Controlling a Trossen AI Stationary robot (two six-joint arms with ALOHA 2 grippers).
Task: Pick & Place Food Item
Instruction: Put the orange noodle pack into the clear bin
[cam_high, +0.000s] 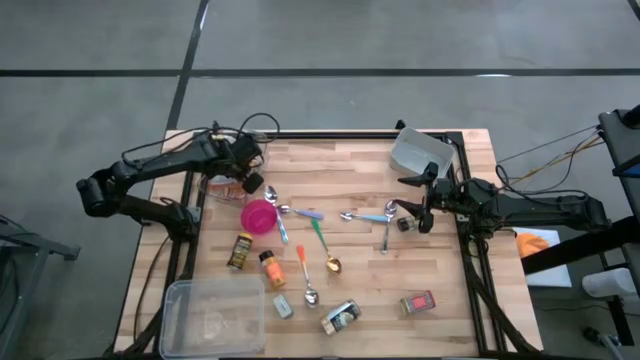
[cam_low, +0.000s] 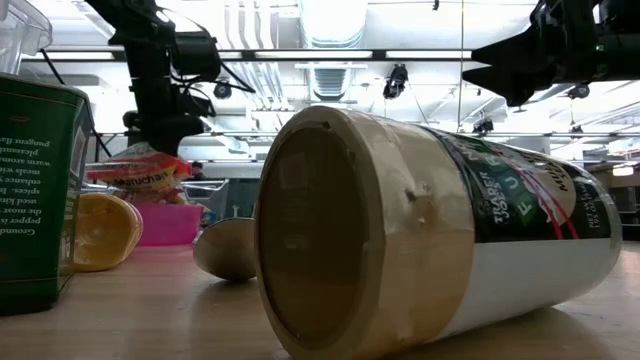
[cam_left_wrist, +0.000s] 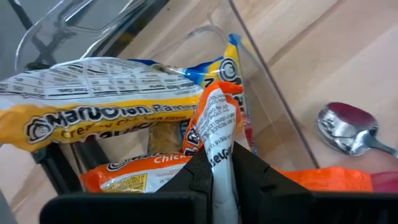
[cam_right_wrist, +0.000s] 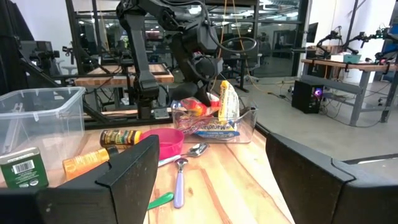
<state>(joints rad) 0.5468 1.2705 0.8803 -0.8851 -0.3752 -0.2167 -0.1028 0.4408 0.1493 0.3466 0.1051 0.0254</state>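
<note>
A clear open bin (cam_high: 222, 188) at the table's far left holds several ramen packets (cam_left_wrist: 106, 112). My left gripper (cam_high: 247, 176) hangs over that bin, pointing steeply down, shut on the orange-and-white end of one packet (cam_left_wrist: 217, 124). In the right wrist view this packet (cam_right_wrist: 227, 106) lies crosswise in the bin (cam_right_wrist: 245, 127) under the left gripper (cam_right_wrist: 208, 74). My right gripper (cam_high: 408, 202) waits at the table's right side, level and open (cam_right_wrist: 211, 168), with nothing between its fingers. My left gripper pinches the packet's flat sealed end (cam_left_wrist: 219, 140) between its two fingers. It comes from above, slanting down into the bin. The packet lies crosswise below the fingers, and its lower part sits in the bin among the other packets.
A pink bowl (cam_high: 259, 215) and several spoons (cam_high: 310, 215) lie mid-table. Spice bottles (cam_high: 240, 250) stand nearby, and a jar (cam_low: 430, 240) lies on its side. An empty clear tub (cam_high: 213, 315) sits near left, another clear container (cam_high: 420, 150) far right.
</note>
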